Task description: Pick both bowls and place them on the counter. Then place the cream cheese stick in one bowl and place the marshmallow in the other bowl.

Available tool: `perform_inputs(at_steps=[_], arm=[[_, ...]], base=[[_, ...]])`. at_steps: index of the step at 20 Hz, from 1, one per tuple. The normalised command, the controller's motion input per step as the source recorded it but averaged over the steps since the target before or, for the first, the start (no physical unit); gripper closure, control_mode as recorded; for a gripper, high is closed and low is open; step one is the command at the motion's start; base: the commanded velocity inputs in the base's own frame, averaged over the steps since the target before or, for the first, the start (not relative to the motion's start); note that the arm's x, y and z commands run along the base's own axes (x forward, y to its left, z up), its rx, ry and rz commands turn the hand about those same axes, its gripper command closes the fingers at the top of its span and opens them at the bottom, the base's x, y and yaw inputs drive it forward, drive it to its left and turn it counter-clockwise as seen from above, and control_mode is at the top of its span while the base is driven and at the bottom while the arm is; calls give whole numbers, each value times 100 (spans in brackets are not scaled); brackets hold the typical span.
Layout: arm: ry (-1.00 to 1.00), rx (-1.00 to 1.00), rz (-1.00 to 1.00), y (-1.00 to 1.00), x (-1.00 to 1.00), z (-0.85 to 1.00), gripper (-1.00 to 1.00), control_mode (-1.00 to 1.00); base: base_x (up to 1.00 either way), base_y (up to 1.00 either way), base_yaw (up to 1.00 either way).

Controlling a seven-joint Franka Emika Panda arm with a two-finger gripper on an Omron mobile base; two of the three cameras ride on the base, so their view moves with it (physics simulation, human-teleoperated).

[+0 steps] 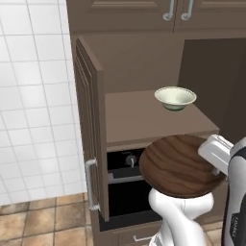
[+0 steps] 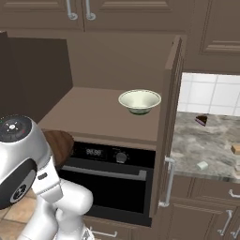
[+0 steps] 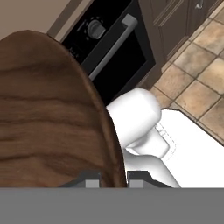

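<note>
So the hand [image 3: 110, 180] is nearly closed, pinched down on the rim of the dark brown wood-grained bowl [image 1: 178, 166]. In the hand view you can see the two dark fingertips [image 3: 90, 181] sitting either side of the bowl's edge, with just the thin rim between them. The bowl is up in the air in front of the black built-in oven [image 2: 112, 180], out past the front lip of the brown wooden cabinet shelf [image 1: 144, 117] and a bit below it.

The pale cream glossy ceramic bowl [image 1: 175, 98] sits upright on that shelf above the oven, toward the back right of it as the left base view has it.

The right base view gives you stuff the left one doesn't: the grey-beige marbled stone table [image 2: 197, 145] off to the right of the oven, past the open cabinet door [image 2: 171, 122]. On it there's the tiny white marshmallow [image 2: 202, 165] near the front edge, the small tan cream cheese stick [image 2: 236, 149] further right at the frame edge, and a dark brown wedge of cake [image 2: 201, 120] toward the back by the white wall tiles [image 2: 206, 96]. The wooden bowl is mostly hidden behind the arm there.

The hand view adds the oven's knob [image 3: 95, 29] and handle [image 3: 109, 50] right beside the bowl, plus tan floor tiles [image 3: 192, 83].
</note>
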Motion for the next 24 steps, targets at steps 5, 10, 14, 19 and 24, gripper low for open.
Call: perform_inputs(at_steps=[5, 10, 14, 19, 24], arm=[[0, 0, 0, 0, 0, 0, 100, 100], [0, 0, 0, 0, 0, 0, 100, 100], [0, 0, 0, 0, 0, 0, 100, 100], [0, 0, 0, 0, 0, 0, 100, 100], [0, 0, 0, 0, 0, 0, 100, 100]], base=[[-54, -8, -7], [-67, -5, -9], [-69, -11, -15], [-43, -52, -28], [-23, -86, -29]])
